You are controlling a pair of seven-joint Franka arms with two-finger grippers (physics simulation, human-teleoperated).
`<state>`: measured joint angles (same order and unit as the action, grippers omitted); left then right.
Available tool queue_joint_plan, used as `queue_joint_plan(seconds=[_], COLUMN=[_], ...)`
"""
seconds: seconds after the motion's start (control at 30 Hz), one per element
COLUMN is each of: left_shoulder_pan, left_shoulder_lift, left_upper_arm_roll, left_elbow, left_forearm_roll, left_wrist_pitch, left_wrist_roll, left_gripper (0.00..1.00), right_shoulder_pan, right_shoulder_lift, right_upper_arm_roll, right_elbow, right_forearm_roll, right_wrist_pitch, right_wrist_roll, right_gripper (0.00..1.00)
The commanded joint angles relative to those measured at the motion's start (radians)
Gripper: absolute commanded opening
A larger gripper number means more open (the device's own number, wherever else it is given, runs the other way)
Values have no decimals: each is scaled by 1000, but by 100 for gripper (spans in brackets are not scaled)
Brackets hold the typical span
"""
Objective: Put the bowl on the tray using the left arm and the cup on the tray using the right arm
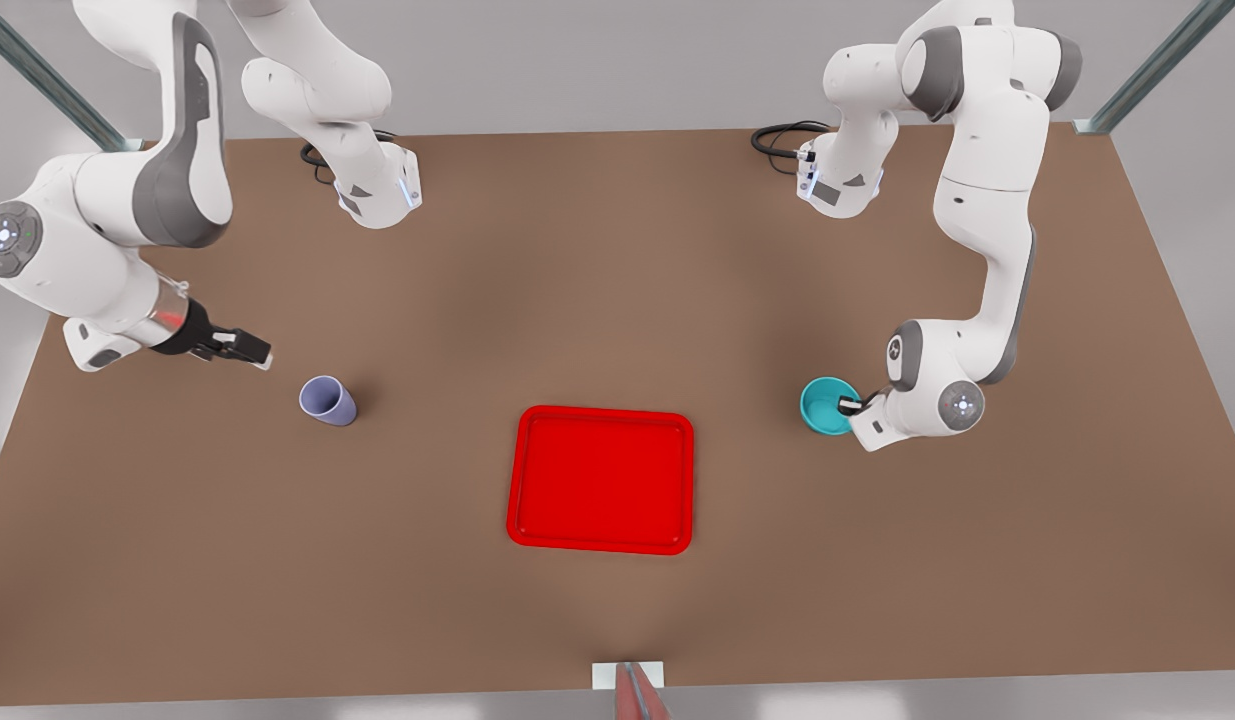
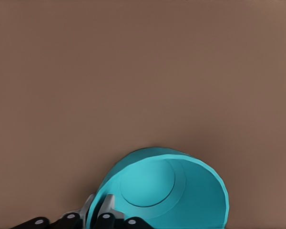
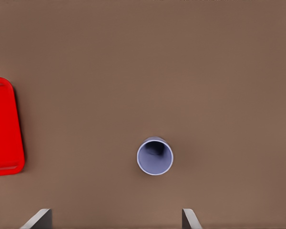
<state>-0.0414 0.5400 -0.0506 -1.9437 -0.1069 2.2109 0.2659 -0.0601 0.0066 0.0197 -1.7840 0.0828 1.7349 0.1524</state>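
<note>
On the brown table [image 1: 617, 300], a red tray [image 1: 602, 480] lies near the middle. On the front view's right, my left claw [image 1: 849, 405] pinches the rim of the teal bowl [image 1: 825, 405], one finger [image 2: 106, 206] inside the wall and one outside. On the front view's left, my right claw [image 1: 252, 352] hovers spread wide near the lavender cup [image 1: 327, 401], which stands upright on the table, well apart from the tray

light: even, bright | shadows: soft, faint | glare: none | focus: sharp
</note>
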Motion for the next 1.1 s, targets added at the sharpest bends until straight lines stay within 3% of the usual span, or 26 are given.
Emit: queue_joint_plan(seconds=[0.0,0.23,0.4,0.53,0.63,0.8,1.07], left_shoulder_pan=[0,0,0,-40,-224,-310,-384], left_shoulder_lift=[-2,-2,-6,-20,14,248,282], left_upper_arm_roll=[0,0,-2,0,2,0,2], left_elbow=[0,-1,37,98,218,574,637], left_forearm_roll=[-42,-28,-51,-226,-228,-220,-220], left_wrist_pitch=[0,-8,-57,-143,-128,-137,-125], left_wrist_roll=[3,191,112,42,-131,-556,-829], left_gripper=[21,21,21,21,21,21,21], right_shoulder_pan=[59,59,59,59,59,59,59], right_shoulder_lift=[-1,1,1,1,-1,1,1], right_upper_arm_roll=[0,0,0,0,0,0,0], right_elbow=[0,0,0,0,0,0,0], right_forearm_roll=[0,0,0,0,0,0,0], right_wrist_pitch=[0,0,0,-2,-2,-2,-2], right_wrist_roll=[1,-1,-1,-1,-1,-1,-2], right_gripper=[100,100,100,100,100,100,100])
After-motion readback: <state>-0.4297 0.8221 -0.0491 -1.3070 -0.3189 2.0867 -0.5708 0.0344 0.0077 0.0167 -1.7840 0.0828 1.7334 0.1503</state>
